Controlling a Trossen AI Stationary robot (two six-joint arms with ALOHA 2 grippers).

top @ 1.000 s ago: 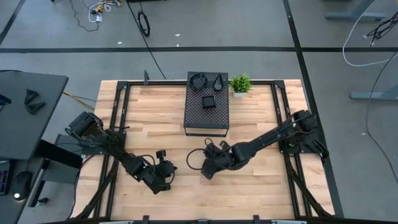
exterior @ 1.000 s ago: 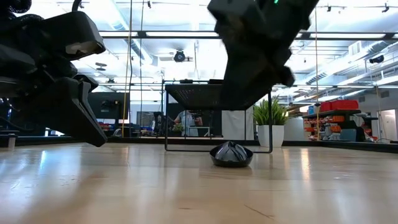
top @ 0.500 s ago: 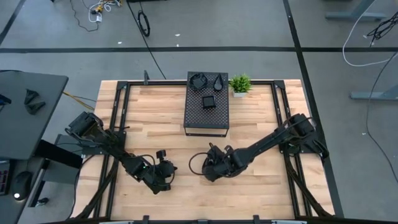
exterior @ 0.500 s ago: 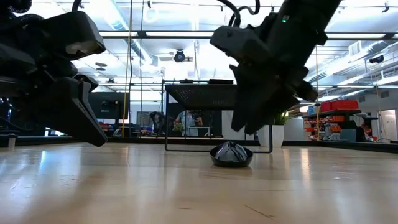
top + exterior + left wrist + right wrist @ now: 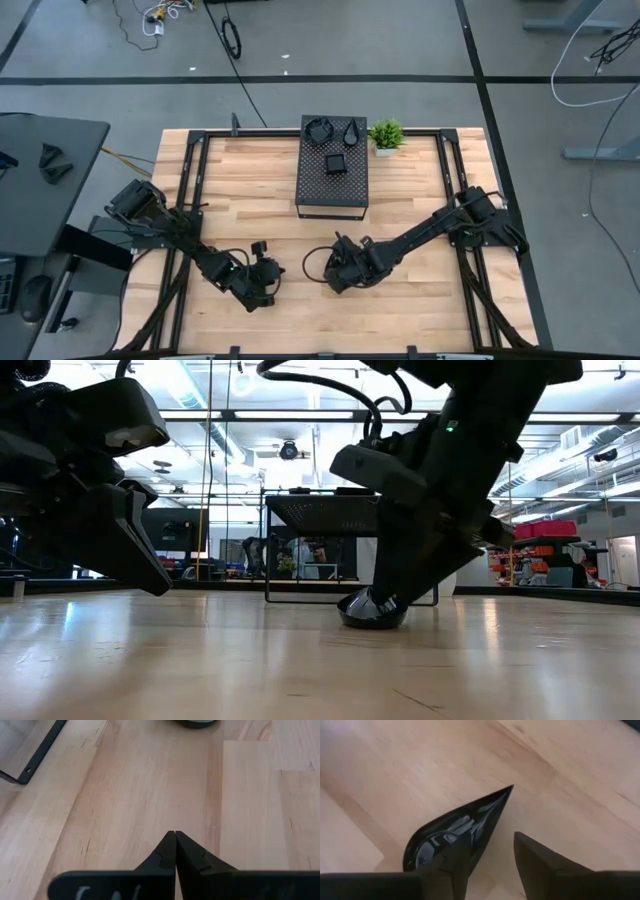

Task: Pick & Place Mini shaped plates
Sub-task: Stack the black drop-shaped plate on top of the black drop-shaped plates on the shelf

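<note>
A glossy black teardrop plate lies flat on the wooden table near its middle; it also shows in the low view, but in the high view my right gripper hides it. My right gripper is open and low over it, one finger over the plate's hollow and the other outside its rim near the pointed end. My left gripper is shut and empty, just above the table to the plate's left. Three more small black plates lie on top of the black perforated box. My right gripper comes at the teardrop plate slanting down from above. One finger stands over the hollow and the other finger outside the rim toward the pointed end. Whether either finger touches the plate I cannot tell. The plate lies flat on the table.
The black perforated box stands at the table's far middle, with a small green potted plant at its right. Black frame rails run along the table's left and right sides. Bare wood lies toward the near edge.
My right gripper has come down from well above the table onto the teardrop plate, its fingertips now level with the plate's rim. The plate has stayed where it was.
</note>
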